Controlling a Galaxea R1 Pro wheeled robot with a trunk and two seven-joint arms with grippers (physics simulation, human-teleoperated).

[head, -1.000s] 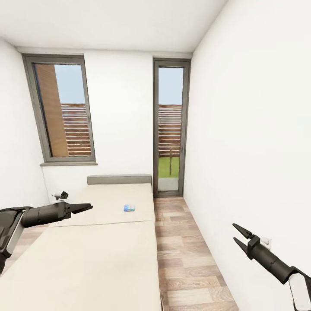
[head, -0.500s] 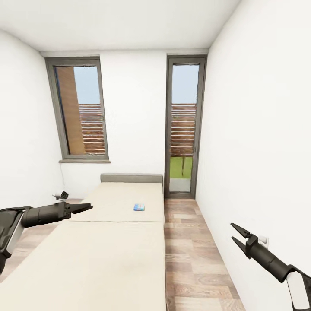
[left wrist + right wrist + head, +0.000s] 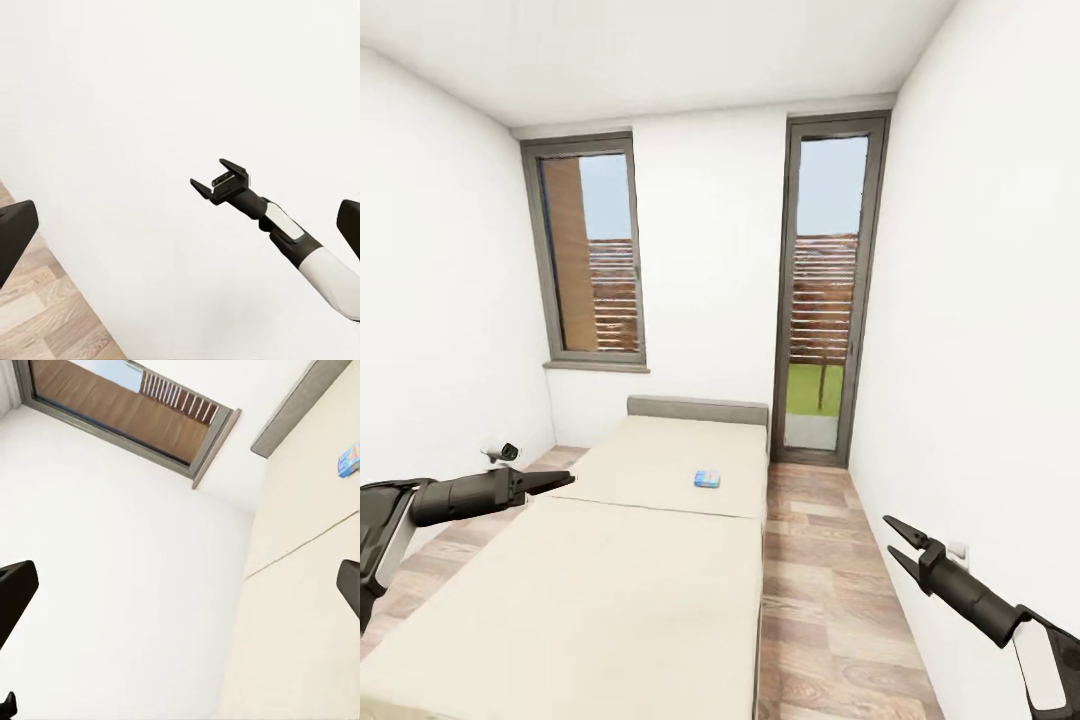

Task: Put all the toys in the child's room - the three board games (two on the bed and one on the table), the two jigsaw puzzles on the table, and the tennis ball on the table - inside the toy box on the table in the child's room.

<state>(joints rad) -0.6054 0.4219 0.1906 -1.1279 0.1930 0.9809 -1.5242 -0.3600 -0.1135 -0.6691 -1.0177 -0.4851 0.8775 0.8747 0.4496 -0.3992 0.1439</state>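
Observation:
One small blue board game [image 3: 707, 479] lies flat on the far half of the beige bed [image 3: 610, 590]; it also appears in the right wrist view as a blue box [image 3: 349, 460]. My left gripper [image 3: 560, 481] hovers over the bed's left edge, well short of the game, and its fingers [image 3: 15, 232] stand wide apart, holding nothing. At the lower right, over the floor beside the white wall, my right gripper [image 3: 897, 543] is open and holds nothing; the left wrist view shows it as an open gripper [image 3: 220, 180]. The table and toy box are out of view.
A narrow room: a grey-framed window [image 3: 595, 265] and a tall glass door [image 3: 825, 290] in the far wall. A strip of wooden floor [image 3: 815, 590] runs between bed and right wall. A small grey camera [image 3: 503, 453] sits on my left arm.
The camera has swung, so the bed, window and door have slid rightward in the picture. Both arms hold the same pose and both grippers stay open.

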